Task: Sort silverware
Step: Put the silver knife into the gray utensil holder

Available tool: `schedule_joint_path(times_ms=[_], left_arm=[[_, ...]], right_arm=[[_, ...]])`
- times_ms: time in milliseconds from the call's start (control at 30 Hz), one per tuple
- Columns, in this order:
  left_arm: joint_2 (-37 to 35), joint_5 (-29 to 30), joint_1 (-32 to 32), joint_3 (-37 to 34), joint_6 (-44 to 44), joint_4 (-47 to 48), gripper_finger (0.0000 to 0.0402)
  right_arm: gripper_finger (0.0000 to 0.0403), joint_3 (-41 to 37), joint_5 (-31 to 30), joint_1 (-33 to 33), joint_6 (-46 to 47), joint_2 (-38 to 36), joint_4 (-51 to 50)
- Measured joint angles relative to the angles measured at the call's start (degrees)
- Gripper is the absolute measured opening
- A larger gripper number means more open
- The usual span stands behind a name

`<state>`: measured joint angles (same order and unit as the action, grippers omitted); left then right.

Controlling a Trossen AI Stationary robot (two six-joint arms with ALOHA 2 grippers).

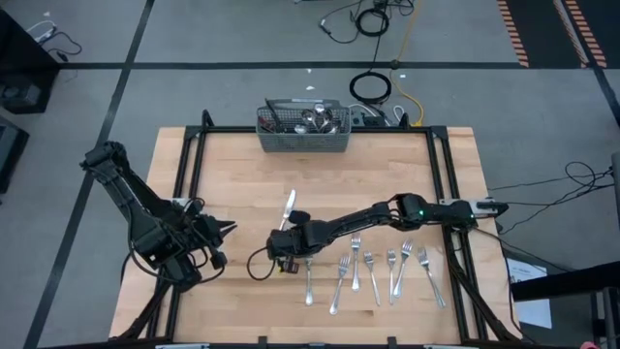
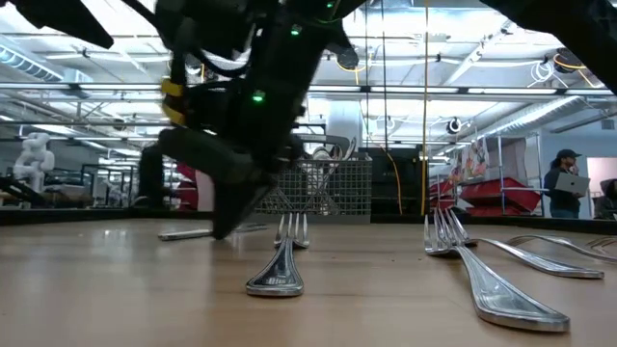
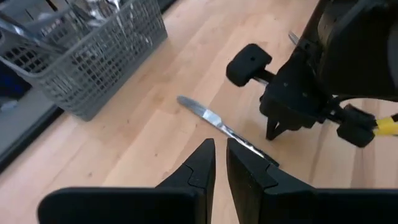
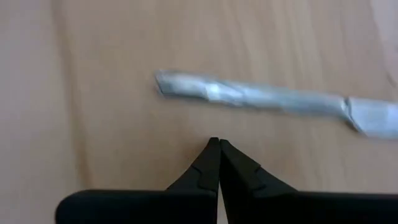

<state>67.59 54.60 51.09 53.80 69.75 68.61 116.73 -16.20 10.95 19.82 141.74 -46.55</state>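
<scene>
My right gripper (image 4: 219, 144), fingers pressed together and empty, hovers low at frame center just beside the knife (image 1: 289, 207). Forks (image 1: 373, 274) lie in a row lower right. Basket (image 1: 302, 142) sits top center. Left gripper (image 1: 225, 244) waits lower left, fingers slightly apart.

A dark gripper (image 2: 231, 226) reaches down to the wooden table (image 2: 116, 289), its tip apparently touching. Forks (image 2: 280, 275) lie nearby; a wire-mesh basket (image 2: 337, 188) stands behind.
</scene>
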Motion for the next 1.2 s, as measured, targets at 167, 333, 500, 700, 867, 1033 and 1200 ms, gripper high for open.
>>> schedule_joint_path(times_ms=[167, 333, 500, 700, 867, 1033, 1200], left_arm=[[0.0, 3.3, 0.0, 0.0, 0.4, -0.8, 0.0049], [0.0, 3.9, 0.0, 0.0, 0.3, 0.0, 0.0049], [0.0, 3.9, 0.0, 0.0, 0.3, 0.2, 0.0049], [0.0, 3.2, 0.0, 0.0, 0.3, 0.6, 0.0049], [-0.1, 2.8, 0.0, 0.0, 0.3, 1.1, 0.0049], [0.0, 2.4, 0.0, 0.0, 0.3, 1.1, 0.0049], [0.0, 2.5, 0.0, 0.0, 0.3, 1.0, 0.0049]], right_arm=[[0.0000, -0.1, -0.6, -1.6, 5.9, -1.4, -9.3], [0.0000, -0.7, -2.1, -0.8, 7.4, -4.0, -10.5], [0.0000, -0.3, -0.4, 0.9, 4.5, -6.7, 5.4], [0.0000, -0.4, 0.7, 0.7, 3.4, -4.8, 15.1], [0.0000, -0.3, 0.7, 0.3, 2.5, -2.3, 20.3], [0.0000, -0.4, 1.2, 0.0, 5.7, -1.3, 19.1], [0.0000, -0.4, 1.7, 0.4, 8.1, -0.4, 15.1]])
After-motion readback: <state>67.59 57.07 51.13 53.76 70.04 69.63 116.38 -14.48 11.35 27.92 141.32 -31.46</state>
